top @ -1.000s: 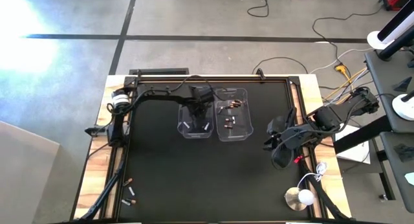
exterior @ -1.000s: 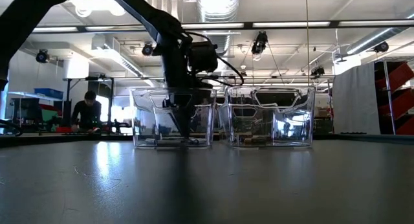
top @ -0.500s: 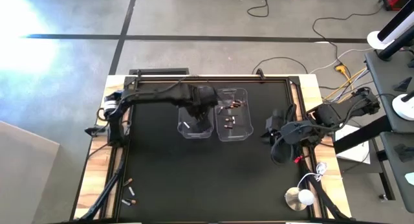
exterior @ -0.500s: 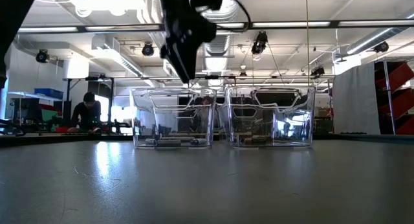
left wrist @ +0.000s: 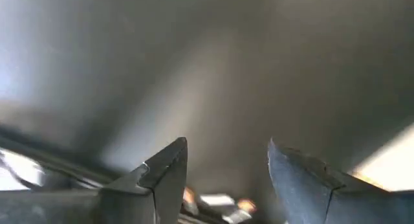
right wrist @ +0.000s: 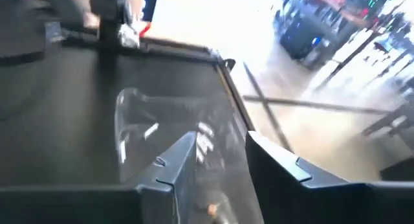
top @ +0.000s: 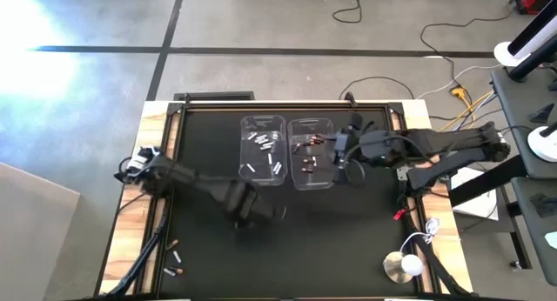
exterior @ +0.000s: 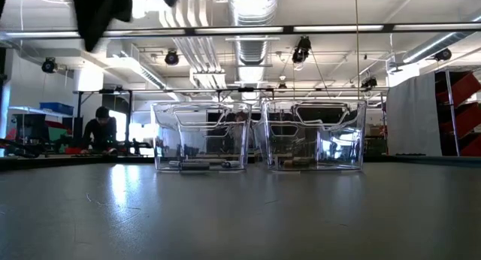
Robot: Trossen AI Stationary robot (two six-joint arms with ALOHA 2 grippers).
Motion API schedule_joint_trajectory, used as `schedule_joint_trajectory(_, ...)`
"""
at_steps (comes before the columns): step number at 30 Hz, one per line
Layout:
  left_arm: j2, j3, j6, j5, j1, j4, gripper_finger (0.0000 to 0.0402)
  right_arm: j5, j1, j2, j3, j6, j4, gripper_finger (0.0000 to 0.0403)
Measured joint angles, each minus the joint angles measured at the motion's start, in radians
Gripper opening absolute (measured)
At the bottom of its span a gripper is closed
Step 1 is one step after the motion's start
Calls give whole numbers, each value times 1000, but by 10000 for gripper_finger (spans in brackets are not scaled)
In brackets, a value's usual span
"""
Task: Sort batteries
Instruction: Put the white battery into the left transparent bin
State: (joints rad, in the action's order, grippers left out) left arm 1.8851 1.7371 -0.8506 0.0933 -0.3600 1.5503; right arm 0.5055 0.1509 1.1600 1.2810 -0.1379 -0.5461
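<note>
Two clear bins stand side by side at the far middle of the black mat. The left bin (top: pixel 263 150) holds several silvery-white batteries (top: pixel 264 141). The right bin (top: pixel 312 153) holds a few dark batteries (top: pixel 307 166). A few loose batteries (top: pixel 175 259) lie at the near left edge, and my left wrist view sees them too (left wrist: pixel 217 201). My left gripper (top: pixel 252 212) (left wrist: pixel 226 143) hangs open over bare mat, nearer than the left bin, pointing down. My right gripper (top: pixel 339 150) (right wrist: pixel 220 136) stands open just right of the right bin, above its rim, with nothing between its fingers.
A small red piece (top: pixel 400 214) and a white round object (top: pixel 402 266) lie at the near right. Cables run along the table's wooden edges (top: pixel 152 240). Beyond the table, a person (exterior: pixel 98 128) stands in the room. Bare mat (top: pixel 331 240) spreads across the near middle.
My left gripper has risen out of the left bin and swung fast toward the table's near edge and somewhat left. My right gripper has moved from the right side toward the right bin, turning as it went.
</note>
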Motion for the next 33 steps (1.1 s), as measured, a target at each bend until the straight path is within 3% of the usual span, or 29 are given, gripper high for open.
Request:
schedule_joint_trajectory(3, 2, -15, -128, 73, -82, -5, 192, -13, -16, 51, -11, -12, 119, 139)
schedule_joint_trajectory(7, 2, -56, -282, 125, -185, -26, 192, -46, 5, 122, -13, 98, 133, 152)
schedule_joint_trajectory(12, 2, -98, -319, 153, -308, -76, 190, -63, 95, 199, -16, 253, 140, 157)
schedule_joint_trajectory(16, 3, -154, -192, 114, -397, -74, 189, -8, 185, 264, -5, 366, 138, 153)
schedule_joint_trajectory(24, 2, -337, 296, 95, -564, -101, 189, 1, 357, 315, 23, 599, 96, 170)
schedule_joint_trajectory(33, -3, -466, 513, -60, -693, -216, 189, 82, 443, 302, 24, 854, -18, 174)
